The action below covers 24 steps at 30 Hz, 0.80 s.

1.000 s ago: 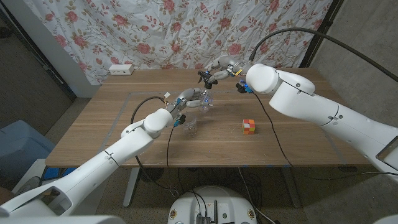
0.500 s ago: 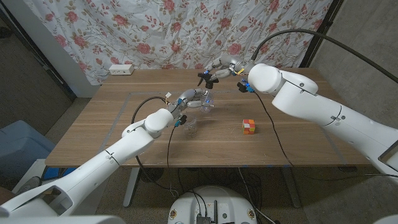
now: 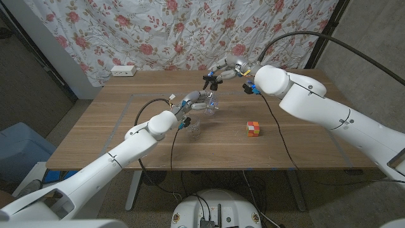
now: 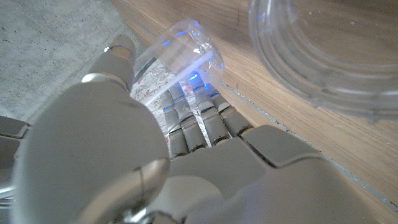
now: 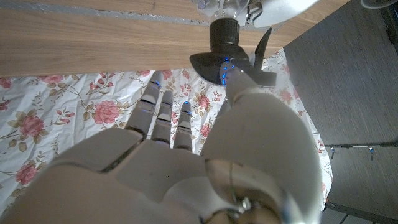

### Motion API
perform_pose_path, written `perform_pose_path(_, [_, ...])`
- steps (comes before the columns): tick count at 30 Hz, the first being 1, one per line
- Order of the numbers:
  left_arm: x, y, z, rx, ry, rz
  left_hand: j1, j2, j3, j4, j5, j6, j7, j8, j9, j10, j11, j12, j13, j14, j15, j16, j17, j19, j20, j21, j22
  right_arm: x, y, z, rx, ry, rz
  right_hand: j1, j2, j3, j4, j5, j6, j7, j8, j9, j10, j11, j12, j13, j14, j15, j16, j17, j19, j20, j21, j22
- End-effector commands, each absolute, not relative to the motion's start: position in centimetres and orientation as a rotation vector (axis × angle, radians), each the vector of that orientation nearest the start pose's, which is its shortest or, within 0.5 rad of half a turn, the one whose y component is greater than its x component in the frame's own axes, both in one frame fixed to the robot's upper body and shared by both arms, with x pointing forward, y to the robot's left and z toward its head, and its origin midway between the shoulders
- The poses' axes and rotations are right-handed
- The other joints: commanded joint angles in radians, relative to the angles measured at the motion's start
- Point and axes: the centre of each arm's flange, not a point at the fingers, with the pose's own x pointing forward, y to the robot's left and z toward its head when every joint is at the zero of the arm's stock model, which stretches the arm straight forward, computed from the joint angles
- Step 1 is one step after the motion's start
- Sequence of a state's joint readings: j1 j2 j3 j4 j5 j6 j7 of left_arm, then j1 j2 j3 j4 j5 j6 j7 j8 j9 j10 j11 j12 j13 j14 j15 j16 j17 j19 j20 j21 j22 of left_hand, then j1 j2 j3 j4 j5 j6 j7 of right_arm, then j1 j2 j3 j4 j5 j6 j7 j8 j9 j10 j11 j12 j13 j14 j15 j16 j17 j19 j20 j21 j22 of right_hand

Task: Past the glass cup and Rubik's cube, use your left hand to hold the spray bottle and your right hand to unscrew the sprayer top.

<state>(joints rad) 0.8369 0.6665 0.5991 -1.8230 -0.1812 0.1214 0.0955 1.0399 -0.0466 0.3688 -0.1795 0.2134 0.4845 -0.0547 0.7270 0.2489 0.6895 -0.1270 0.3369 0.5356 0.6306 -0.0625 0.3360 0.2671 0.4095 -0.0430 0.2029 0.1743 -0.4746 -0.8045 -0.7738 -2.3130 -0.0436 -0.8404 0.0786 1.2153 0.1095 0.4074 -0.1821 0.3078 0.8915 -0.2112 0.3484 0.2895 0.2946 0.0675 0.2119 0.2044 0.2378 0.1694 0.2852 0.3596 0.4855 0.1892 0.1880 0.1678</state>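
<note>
The left hand point(image 3: 195, 100) gripped the clear spray bottle point(image 3: 210, 104), its fingers point(image 4: 198, 121) wrapped around the body. The bottle stood just past the glass cup point(image 3: 195, 130), which sat close in front of that hand. The right hand point(image 3: 223, 68) was right above the bottle and pinched the black sprayer top point(image 3: 211, 78). The Rubik's cube point(image 3: 254, 128) lay off to the side, well apart from both hands.

The bottle could slip and turn with the top if the left hand held too loosely. An arm could knock the cup over.

I counted one bottle, one cup, one cube.
</note>
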Motion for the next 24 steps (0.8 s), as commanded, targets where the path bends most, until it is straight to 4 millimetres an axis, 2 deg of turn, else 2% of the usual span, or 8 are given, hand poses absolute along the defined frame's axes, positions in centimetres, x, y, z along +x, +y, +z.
perform_pose_path(1, [58.03, 14.58, -0.56, 0.609, -0.587, -0.349, -0.056, 0.149, 0.013, 0.008, 0.001, 0.073, -0.002, 0.080, 0.001, 0.034, -0.027, -0.003, 0.006, 0.006, -0.138, -0.003, 0.005, 0.009, -0.046, 0.006, 0.005, 47.80, -10.94, 12.44, -1.084, -0.585, 0.202, 0.020, -0.008, -0.004, -0.004, 0.007, 0.019, 0.000, 0.009, 0.004, 0.003, -0.012, 0.009, 0.003, 0.007, -0.007, 0.008, 0.005, -0.002, -0.003, 0.004, 0.002])
perform_pose_path(7, [57.91, 14.66, -0.62, 0.608, -0.589, -0.345, -0.055, 0.149, 0.014, 0.007, 0.001, 0.071, -0.002, 0.080, 0.000, 0.035, -0.028, -0.004, 0.007, 0.006, -0.138, -0.004, 0.005, 0.009, -0.046, 0.006, 0.005, 47.49, -11.05, 12.37, -1.084, -0.589, 0.196, 0.032, -0.013, -0.006, -0.005, 0.008, 0.037, 0.000, 0.015, 0.002, 0.008, -0.020, 0.010, 0.003, 0.004, -0.011, 0.009, 0.008, -0.003, -0.001, 0.004, 0.002])
perform_pose_path(11, [57.87, 14.70, -0.59, 0.608, -0.591, -0.345, -0.055, 0.149, 0.014, 0.007, 0.001, 0.072, -0.001, 0.081, 0.000, 0.035, -0.027, -0.004, 0.007, 0.007, -0.138, -0.004, 0.004, 0.009, -0.046, 0.006, 0.005, 47.45, -11.07, 12.36, -1.091, -0.582, 0.198, 0.044, -0.015, -0.009, -0.001, 0.011, 0.073, 0.001, 0.027, 0.000, 0.014, -0.032, 0.011, 0.003, 0.000, -0.013, 0.012, 0.014, -0.005, -0.003, 0.004, 0.002])
perform_pose_path(24, [57.88, 14.73, -0.40, 0.610, -0.599, -0.348, -0.056, 0.148, 0.013, 0.007, 0.001, 0.072, -0.002, 0.083, -0.001, 0.034, -0.027, -0.007, 0.009, 0.007, -0.138, -0.006, 0.005, 0.010, -0.047, 0.006, 0.005, 47.32, -11.25, 12.60, -1.099, -0.589, 0.185, 0.063, -0.009, -0.010, 0.001, 0.015, 0.093, 0.001, 0.031, -0.005, 0.018, -0.046, 0.010, 0.004, -0.008, -0.028, 0.014, 0.020, -0.016, -0.001, 0.002, 0.003])
